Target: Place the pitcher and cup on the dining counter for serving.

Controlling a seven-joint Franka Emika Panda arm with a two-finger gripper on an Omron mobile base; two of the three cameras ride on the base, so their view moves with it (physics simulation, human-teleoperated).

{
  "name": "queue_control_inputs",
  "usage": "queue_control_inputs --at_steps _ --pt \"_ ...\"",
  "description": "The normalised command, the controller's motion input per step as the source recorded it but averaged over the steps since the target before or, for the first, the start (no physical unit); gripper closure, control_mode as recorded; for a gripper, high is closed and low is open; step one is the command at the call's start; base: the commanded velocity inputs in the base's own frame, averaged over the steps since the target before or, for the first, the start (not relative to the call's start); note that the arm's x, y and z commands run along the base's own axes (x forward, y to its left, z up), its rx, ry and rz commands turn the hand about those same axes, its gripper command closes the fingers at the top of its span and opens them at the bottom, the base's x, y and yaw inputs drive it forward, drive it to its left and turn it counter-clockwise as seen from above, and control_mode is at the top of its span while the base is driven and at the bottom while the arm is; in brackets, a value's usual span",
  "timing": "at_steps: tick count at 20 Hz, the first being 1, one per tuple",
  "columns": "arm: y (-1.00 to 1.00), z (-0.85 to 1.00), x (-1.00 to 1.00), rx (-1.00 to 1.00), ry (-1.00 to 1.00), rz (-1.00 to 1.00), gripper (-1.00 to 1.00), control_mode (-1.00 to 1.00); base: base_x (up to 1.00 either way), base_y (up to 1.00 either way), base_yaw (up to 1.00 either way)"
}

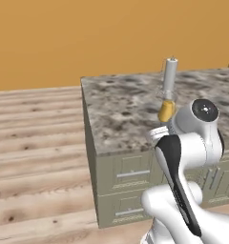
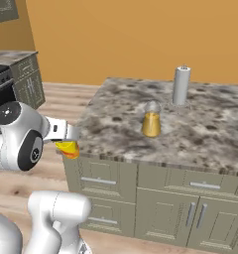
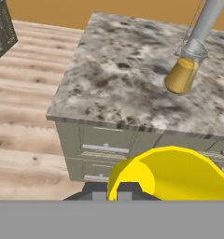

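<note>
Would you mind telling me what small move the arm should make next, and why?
Probably carry the cup forward and up over the dining counter. The gripper is shut on the cup's rim, but the cup hangs off the counter's near corner, above the level of its top, while the pitcher already stands on the stone beside the grey cylinder.

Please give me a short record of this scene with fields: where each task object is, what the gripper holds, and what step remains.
pitcher: stands upright on the dining counter, beside the tall grey cylinder; pitcher
cup: yellow cup, held in the air before the counter's near edge, not yet over the top
gripper: gripper shut on the cup's rim
counter top: speckled stone, free space near the pitcher
remaining step: probably carry the cup over the counter and set it down
</note>
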Motion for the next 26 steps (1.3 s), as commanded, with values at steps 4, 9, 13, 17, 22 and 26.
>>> queue_control_inputs --at_steps 4,9,13,17,22,26 --pt "0.00 0.00 0.00 0.00 0.00 0.00 1.00 1.00 0.71 0.03 -0.20" --pt "0.00 0.00 0.00 0.00 0.00 0.00 1.00 1.00 0.41 0.08 -0.21" --pt "0.00 0.00 0.00 0.00 0.00 0.00 1.00 1.00 0.23 0.19 -0.11" --pt "0.00 0.00 0.00 0.00 0.00 0.00 1.00 1.00 0.10 0.40 -0.04" --pt "0.00 0.00 0.00 0.00 0.00 0.00 1.00 1.00 0.37 0.40 -0.01" --pt "0.00 0.00 0.00 0.00 0.00 0.00 1.00 1.00 0.72 0.06 0.00"
